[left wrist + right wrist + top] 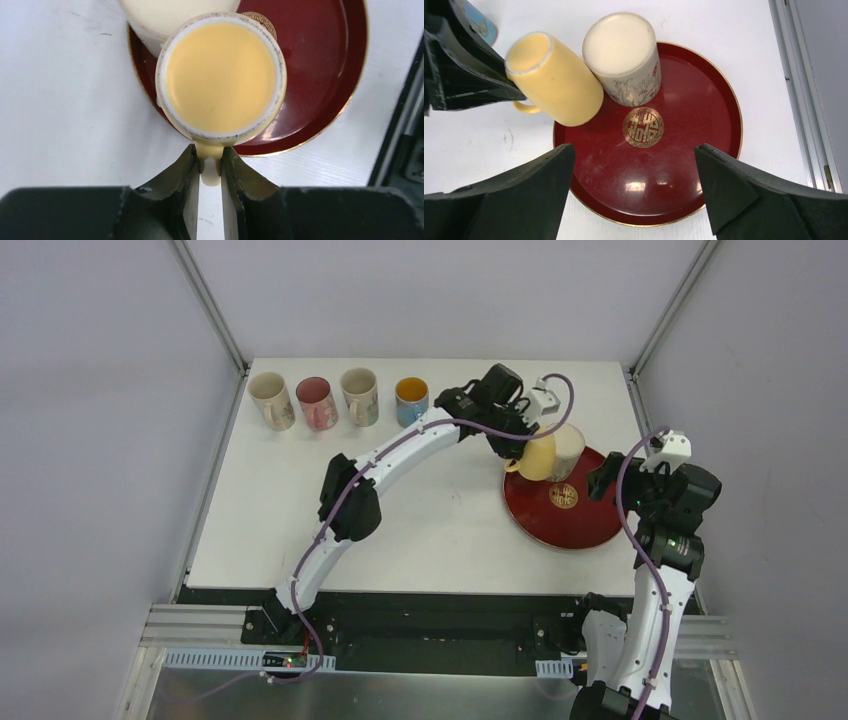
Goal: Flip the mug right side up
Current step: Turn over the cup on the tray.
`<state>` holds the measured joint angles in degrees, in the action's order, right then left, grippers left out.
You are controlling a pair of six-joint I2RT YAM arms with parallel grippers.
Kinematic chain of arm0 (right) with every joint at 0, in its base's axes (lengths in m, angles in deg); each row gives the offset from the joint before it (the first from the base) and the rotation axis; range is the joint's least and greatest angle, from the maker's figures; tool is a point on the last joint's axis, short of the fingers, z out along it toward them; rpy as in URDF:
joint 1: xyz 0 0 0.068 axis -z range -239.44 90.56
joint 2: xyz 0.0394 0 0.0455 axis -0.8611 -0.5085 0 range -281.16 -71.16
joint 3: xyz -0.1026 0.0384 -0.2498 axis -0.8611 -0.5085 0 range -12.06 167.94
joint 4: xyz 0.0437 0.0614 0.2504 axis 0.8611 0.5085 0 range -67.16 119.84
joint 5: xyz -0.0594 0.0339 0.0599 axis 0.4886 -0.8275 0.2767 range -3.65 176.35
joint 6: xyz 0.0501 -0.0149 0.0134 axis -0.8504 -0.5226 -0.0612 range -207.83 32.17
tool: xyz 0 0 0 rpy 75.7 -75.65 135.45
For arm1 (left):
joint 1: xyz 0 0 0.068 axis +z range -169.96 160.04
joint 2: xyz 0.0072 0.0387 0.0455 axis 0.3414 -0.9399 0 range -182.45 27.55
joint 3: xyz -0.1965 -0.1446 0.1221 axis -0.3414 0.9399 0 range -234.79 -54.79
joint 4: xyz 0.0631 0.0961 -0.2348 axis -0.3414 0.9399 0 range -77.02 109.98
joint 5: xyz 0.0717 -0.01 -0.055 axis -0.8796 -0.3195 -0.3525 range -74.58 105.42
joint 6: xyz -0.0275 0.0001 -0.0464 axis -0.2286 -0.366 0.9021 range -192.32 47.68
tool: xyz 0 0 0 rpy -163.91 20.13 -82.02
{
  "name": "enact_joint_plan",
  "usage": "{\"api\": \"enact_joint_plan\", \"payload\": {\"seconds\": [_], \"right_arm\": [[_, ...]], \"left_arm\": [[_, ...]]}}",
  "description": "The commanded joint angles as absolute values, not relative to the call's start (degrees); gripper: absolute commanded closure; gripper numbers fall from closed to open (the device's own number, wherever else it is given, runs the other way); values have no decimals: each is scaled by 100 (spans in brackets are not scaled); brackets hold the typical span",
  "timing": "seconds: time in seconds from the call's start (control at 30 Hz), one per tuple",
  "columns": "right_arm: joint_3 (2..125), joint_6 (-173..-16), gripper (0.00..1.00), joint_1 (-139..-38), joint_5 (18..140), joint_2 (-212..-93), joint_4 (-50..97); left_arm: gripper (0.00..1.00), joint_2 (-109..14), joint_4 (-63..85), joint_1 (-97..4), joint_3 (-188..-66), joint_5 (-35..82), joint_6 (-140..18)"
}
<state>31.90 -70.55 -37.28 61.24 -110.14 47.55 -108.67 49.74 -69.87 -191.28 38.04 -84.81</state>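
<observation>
Leaning base-up, the yellow mug [559, 90] shows a scuffed white foot ring.

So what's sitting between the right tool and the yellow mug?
Just bare red tray and its gold emblem, the right wrist view shows, between right tool and yellow mug.

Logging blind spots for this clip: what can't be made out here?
Yellow ceramic mug: its own body hides the mouth in every view; contact with the round red tray unclear.
Cream floral mug, left wrist view: cut off by top edge.
Blue mug, right wrist view: mostly behind the left gripper.
</observation>
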Motion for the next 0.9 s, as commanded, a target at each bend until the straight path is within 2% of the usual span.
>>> {"api": "enact_joint_plan", "payload": {"seconds": [0.0, 0.4, 0.7, 0.87], "right_arm": [[3732, -7468, 1, -3702, 5747, -11062, 4543], [4246, -8574, 1, -3707, 4153, -11483, 4273], [4104, -10419, 1, -3771, 3110, -11760, 2582], [3929, -11549, 1, -4179, 2930, -11967, 1302]], "left_arm": [[100, -9907, 4577, -6753, -19527, 4270, -7555], [100, -9179, 4412, -6268, -19122, 4724, -6536], [100, -8422, 4114, -5625, -18747, 5160, -5600], [100, -7898, 3962, -5177, -18463, 5410, -5262]]}}
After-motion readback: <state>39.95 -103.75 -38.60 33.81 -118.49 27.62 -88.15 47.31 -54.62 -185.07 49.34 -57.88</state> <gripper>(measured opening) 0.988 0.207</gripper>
